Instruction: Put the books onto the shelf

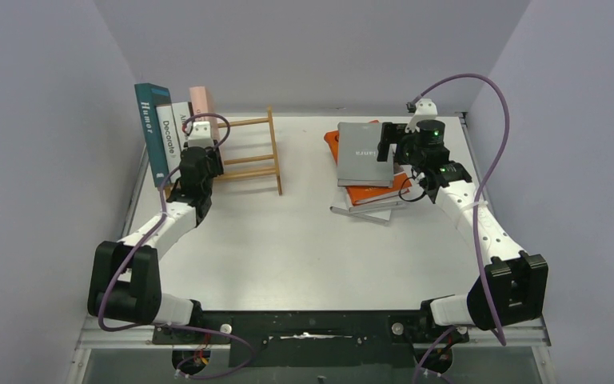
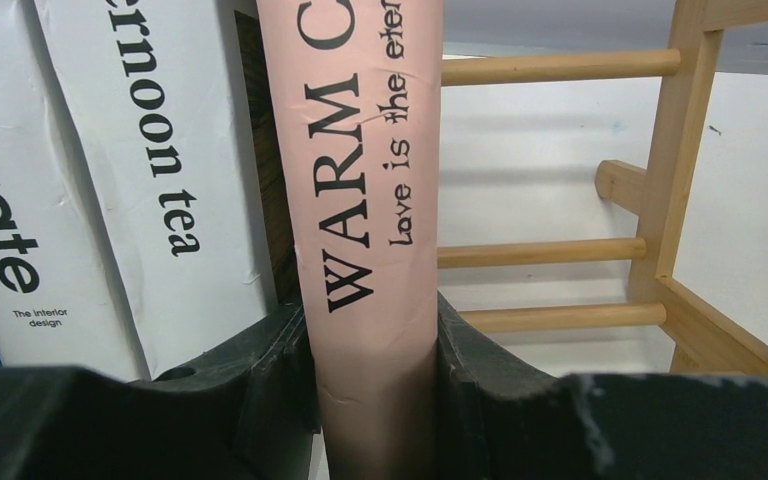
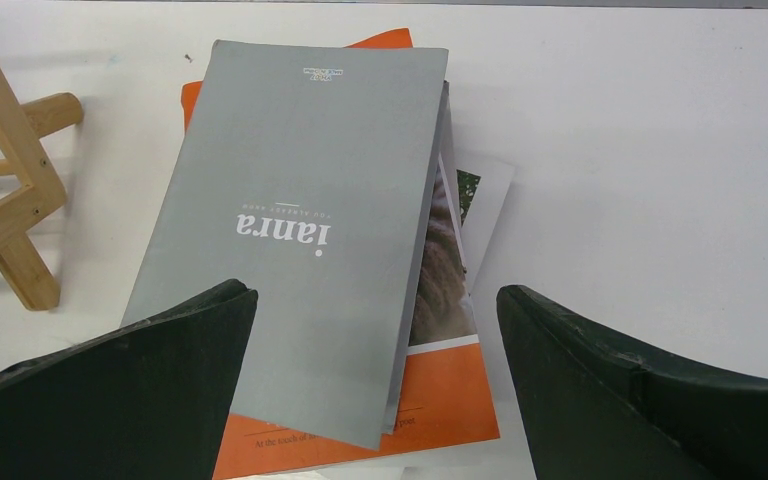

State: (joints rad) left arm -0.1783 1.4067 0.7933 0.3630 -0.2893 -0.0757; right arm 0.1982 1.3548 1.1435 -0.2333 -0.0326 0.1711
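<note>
White table (image 1: pixel 304 240) carries everything, with the two arms reaching out from its near edge. Next in size, the shelf (image 1: pixel 249 158), a light wooden rack of thin rungs and upright end posts, stands at the far left. At its left end four books stand on edge, leaning leftwards against one another. The tall teal book (image 1: pixel 152 132) marked "Humor" is outermost, then the white "Decorate" book (image 1: pixel 169 136), then a white "afternoon tea" book (image 2: pixel 160 150), then the pink book (image 2: pixel 365 180) with "WARM" down its spine.

The other books lie flat in a loose pile on the far right of the table, well apart from the rack. The grey book (image 3: pixel 310 220) lies on top, turned a little askew. Under it the orange book (image 3: pixel 440 400) shows at the near and far edges. A white cover with a leafy picture (image 3: pixel 485 190) peeks out on the right, though its place in the pile is hard to tell.

The left gripper (image 2: pixel 372 370) is clamped on the pink book's spine, one dark finger (image 2: pixel 270 370) pressed against each side, low on the book. The right gripper (image 3: pixel 377 340) hangs above the near end of the grey book with its jaws spread wide, grasping nothing
</note>
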